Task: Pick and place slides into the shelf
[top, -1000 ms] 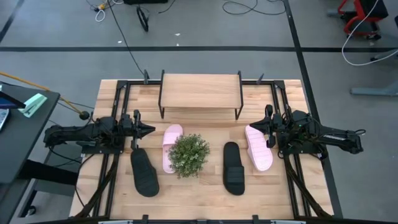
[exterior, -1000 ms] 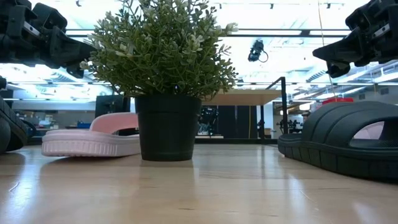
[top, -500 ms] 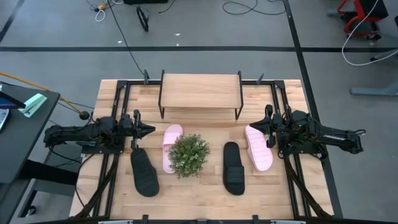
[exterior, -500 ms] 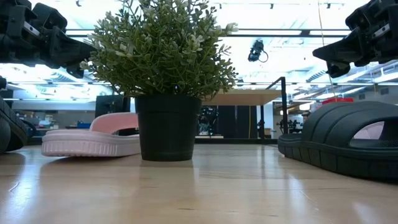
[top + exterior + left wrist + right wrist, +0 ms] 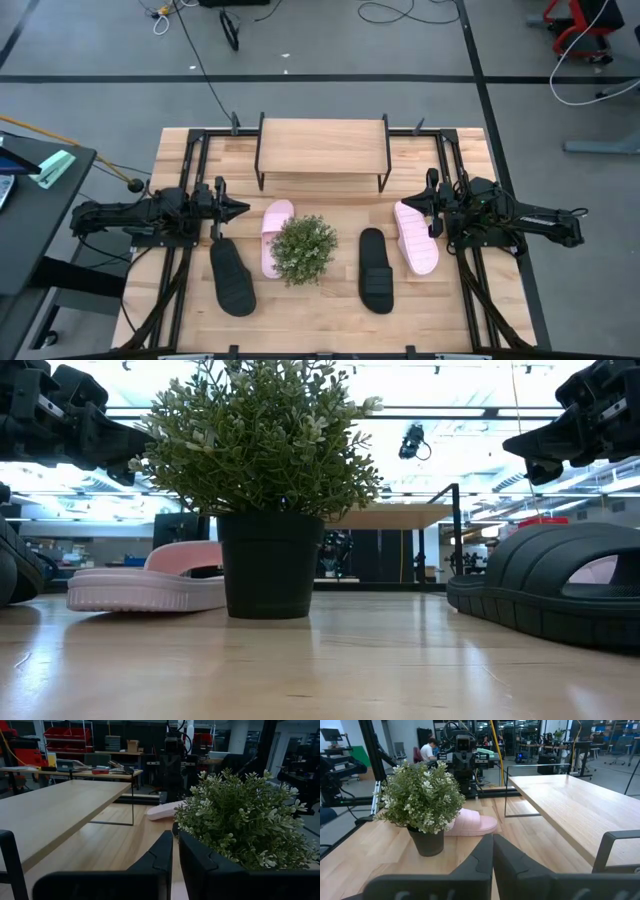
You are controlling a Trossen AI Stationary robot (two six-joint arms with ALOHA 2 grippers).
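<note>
**Slides on the table, shelf bare**

High view: my left gripper (image 5: pixel 240 209) hovers by the table's left edge; a black slide (image 5: pixel 232 276) lies lengthwise just beside it, toward the front edge; shelf (image 5: pixel 322 148) at the back edge.

Left wrist view: jaws nearly together, empty.

Right wrist view: right gripper (image 5: pixel 493 851) closed, empty.

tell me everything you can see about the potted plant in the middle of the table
The potted plant is a small bushy shrub of tiny green leaves with pale tips, standing upright in a dark round pot on the wooden tabletop. It sits near the table's middle, in front of the shelf. From above, its foliage overlaps the edge of a pink slide on its left; a black slide lies apart on its right. Neither gripper touches it.
</note>
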